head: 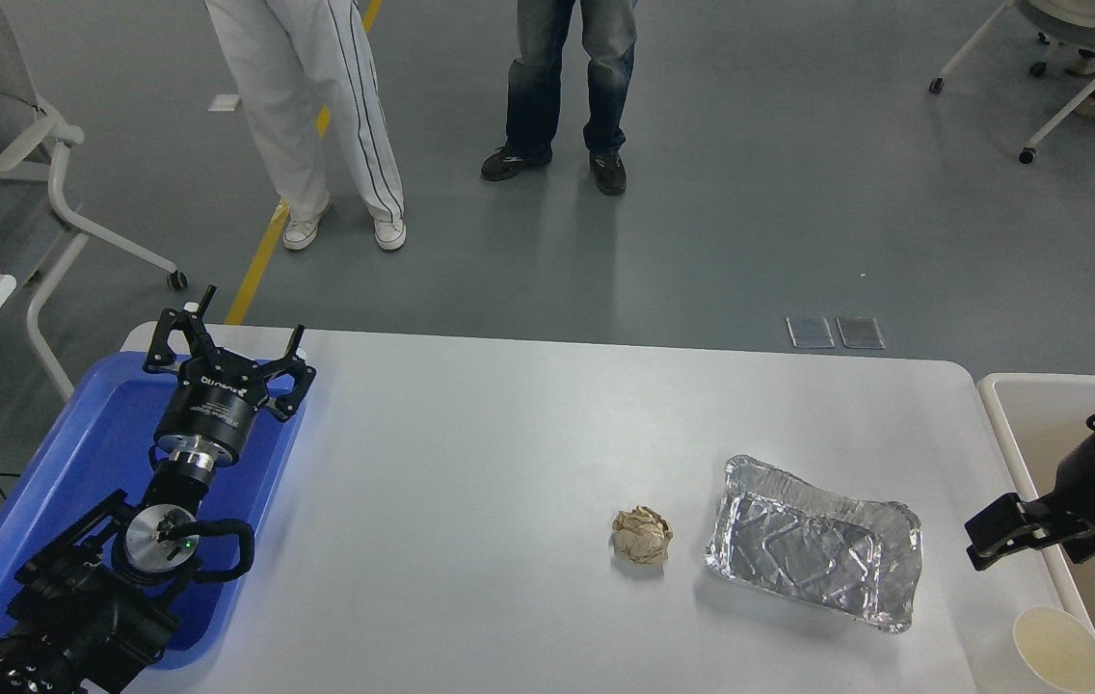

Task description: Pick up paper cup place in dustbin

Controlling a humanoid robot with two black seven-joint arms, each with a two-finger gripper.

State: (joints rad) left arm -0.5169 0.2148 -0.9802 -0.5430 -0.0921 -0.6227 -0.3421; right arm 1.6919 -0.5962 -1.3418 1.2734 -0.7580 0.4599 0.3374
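The paper cup (1058, 650) is small and white with a cream inside. It stands upright at the table's near right corner. The dustbin (1039, 382) stands beside the table's right edge; its off-white rim and beige inside show, partly hidden by my right arm. My right gripper (1039, 540) is open and empty. It hangs over the table's right edge, a little beyond the cup and apart from it. My left gripper (225, 339) is open and parked over the blue tray (75, 463) at the lower left.
A crumpled brown paper ball (643, 536) and a silver foil tray (815, 544) lie on the white table (470, 463), left of the cup. Two people stand on the floor beyond the far side. Rolling chairs stand at the far left and far right.
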